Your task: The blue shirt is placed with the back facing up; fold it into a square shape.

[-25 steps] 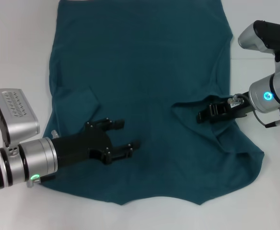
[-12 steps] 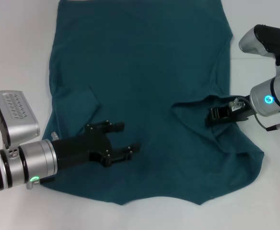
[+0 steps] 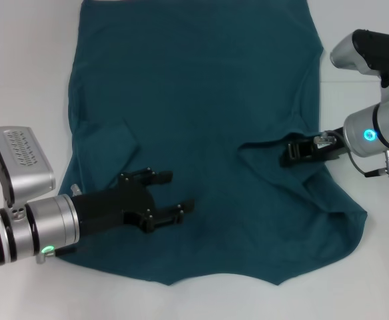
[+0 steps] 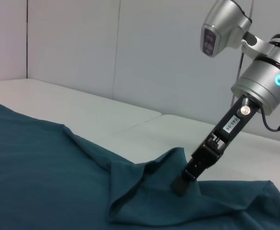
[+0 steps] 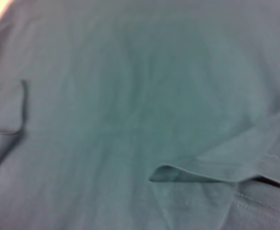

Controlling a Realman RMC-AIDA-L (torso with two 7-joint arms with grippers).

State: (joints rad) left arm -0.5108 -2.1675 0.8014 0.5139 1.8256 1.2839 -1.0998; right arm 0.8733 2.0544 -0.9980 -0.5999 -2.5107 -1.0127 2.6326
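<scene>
You could not see the far end of the blue shirt [image 3: 194, 133] in the head view, where the picture's edge cut it off; the rest lay spread, plain side up, on the white table [image 3: 21, 67], with its neckline toward the robot. The right gripper [image 3: 292, 152] sat at the shirt's right edge, its fingertips buried in a raised fold of cloth there, so you could not tell from above whether they were clenched on it. The left wrist view gave you the side angle the head camera lacked: the right gripper [image 4: 180, 184] came down at a slant and its tip pressed into a peaked ridge of the shirt [image 4: 58, 177], yet the cloth hid the jaws there too, so their state stays unknown. The right wrist view showed only the shirt [image 5: 130, 105] close up, with a folded flap edge lifted off the layer beneath and none of that arm's fingers. The left gripper [image 3: 171, 192] hovered over the shirt's near-left part, beside the folded-in left sleeve, its fingers [image 3: 156, 176] spread apart and holding nothing.
</scene>
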